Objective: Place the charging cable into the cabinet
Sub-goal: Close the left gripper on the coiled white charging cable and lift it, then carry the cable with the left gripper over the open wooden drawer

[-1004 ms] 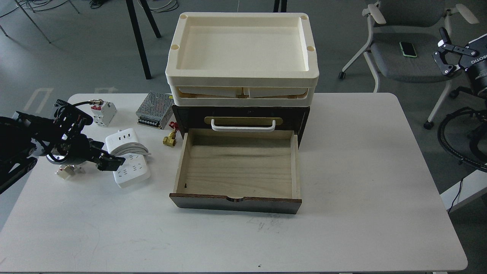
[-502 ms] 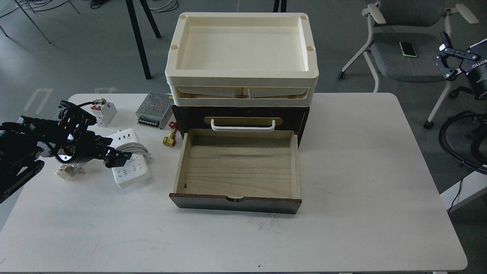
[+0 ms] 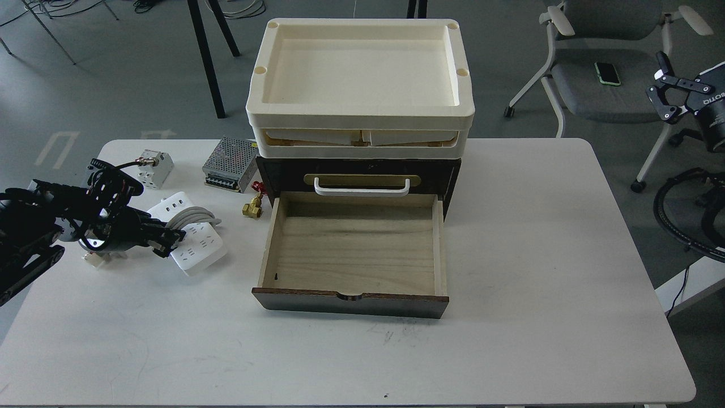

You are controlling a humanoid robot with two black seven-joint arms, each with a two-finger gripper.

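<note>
Our left gripper sits low on the counter, its dark fingers pressed against the left side of the charging cable; whether they are actually clenched on it we cannot tell, since the black parts blur together. The cable lies on the counter, left of the cabinet and near its open drawer. To do this grasp well, we judge we should pinch the rigid strip body across its narrow width, not the looped cord, which is springy and may slide. The strip is smooth white plastic, boxy with rounded corners; the thick pale cord wraps its middle. The drawer is bare light wood with a dark front. Our right gripper hangs unclenched beyond the counter's right edge.
</note>
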